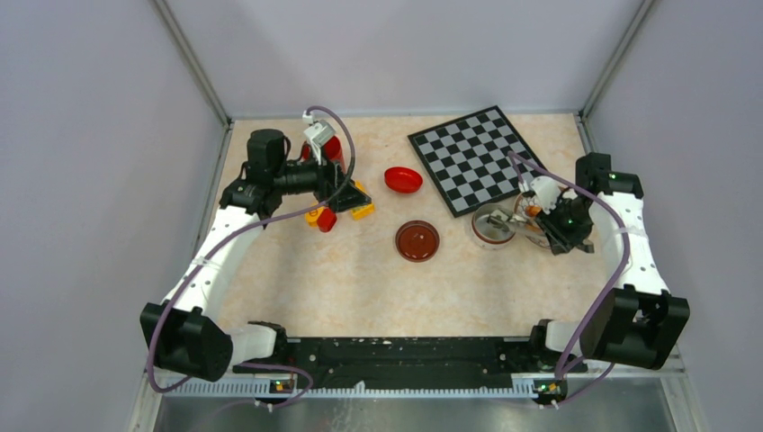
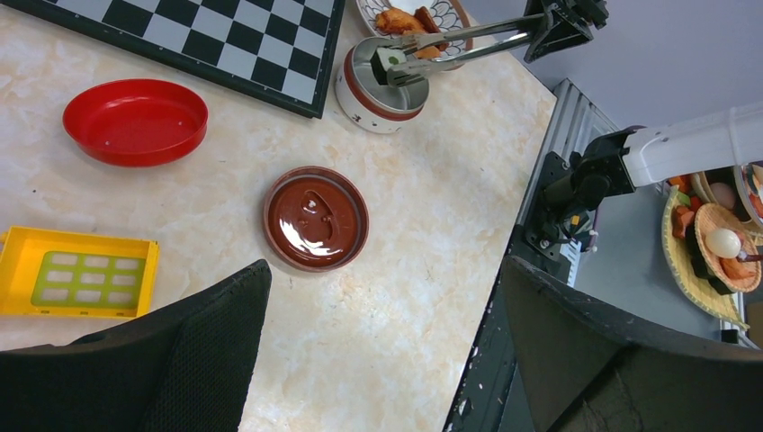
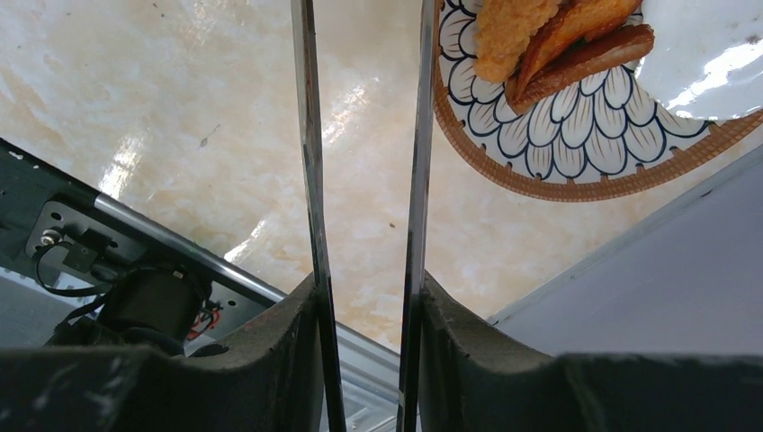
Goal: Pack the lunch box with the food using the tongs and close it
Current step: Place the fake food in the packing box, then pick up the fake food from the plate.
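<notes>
Tabletop (image 1: 360,297): beige marble, grey walls
Lunch box (image 2: 369,103): lidless, just beside plate (image 3: 576,153)
Food (image 3: 540,40): on plate (several fried pieces)
Tongs (image 3: 311,180): tips over lunch box
Right jaws: clamped on tongs
Left jaws: wide open, empty

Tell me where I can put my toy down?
Biggest bare patch: between the brown lid and the arm bases. Crowded around the lunch box, plate and tongs at right, and the toy blocks at left.
</notes>
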Robot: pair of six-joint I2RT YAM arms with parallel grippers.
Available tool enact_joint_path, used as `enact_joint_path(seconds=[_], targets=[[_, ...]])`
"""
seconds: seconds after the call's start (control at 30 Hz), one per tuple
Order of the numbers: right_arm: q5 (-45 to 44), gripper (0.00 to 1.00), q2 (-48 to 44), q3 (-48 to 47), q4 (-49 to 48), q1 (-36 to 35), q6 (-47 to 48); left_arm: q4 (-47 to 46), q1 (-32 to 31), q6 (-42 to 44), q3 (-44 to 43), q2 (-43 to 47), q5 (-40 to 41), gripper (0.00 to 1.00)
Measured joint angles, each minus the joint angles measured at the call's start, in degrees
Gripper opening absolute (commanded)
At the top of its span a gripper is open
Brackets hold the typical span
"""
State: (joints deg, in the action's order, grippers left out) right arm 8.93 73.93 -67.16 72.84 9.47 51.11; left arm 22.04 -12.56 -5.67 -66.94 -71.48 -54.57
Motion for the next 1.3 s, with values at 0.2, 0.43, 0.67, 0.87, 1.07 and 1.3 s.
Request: enact_joint_path(seconds=[0.2, 0.43, 0.67, 0.87, 1.07, 1.3], targets=[[-0.04, 0.41, 0.00, 0.00, 0.00, 0.00, -0.24, -0.02, 0.09, -0.07, 0.00, 0.00, 0.00, 0.99], [0.11, 0.37, 0.00, -0.11, 0.13, 0.00, -0.31, -0.15, 0.11, -0.20, 0.07, 0.02, 0.00, 0.99], [2.62, 0.37, 0.00, -6.14, 1.97, 0.22, -1.75, -0.22, 0.15, -0.20, 0.09, 0.15, -0.02, 0.99], [6.40, 0.37, 1.55, -12.31, 4.26, 7.06, -1.20, -0.28, 0.15, -0.20, 0.09, 0.39, -0.04, 0.99], [8.81, 0.36, 6.40, -16.57, 6.47, 18.99, 2.43, -0.57, 0.15, -0.22, 0.09, 0.52, -0.04, 0.99], [10.16, 0.37, 11.85, -20.55, 9.05, 31.85, 7.85, -0.59, 0.22, -0.24, 0.09, 0.52, -0.11, 0.99]])
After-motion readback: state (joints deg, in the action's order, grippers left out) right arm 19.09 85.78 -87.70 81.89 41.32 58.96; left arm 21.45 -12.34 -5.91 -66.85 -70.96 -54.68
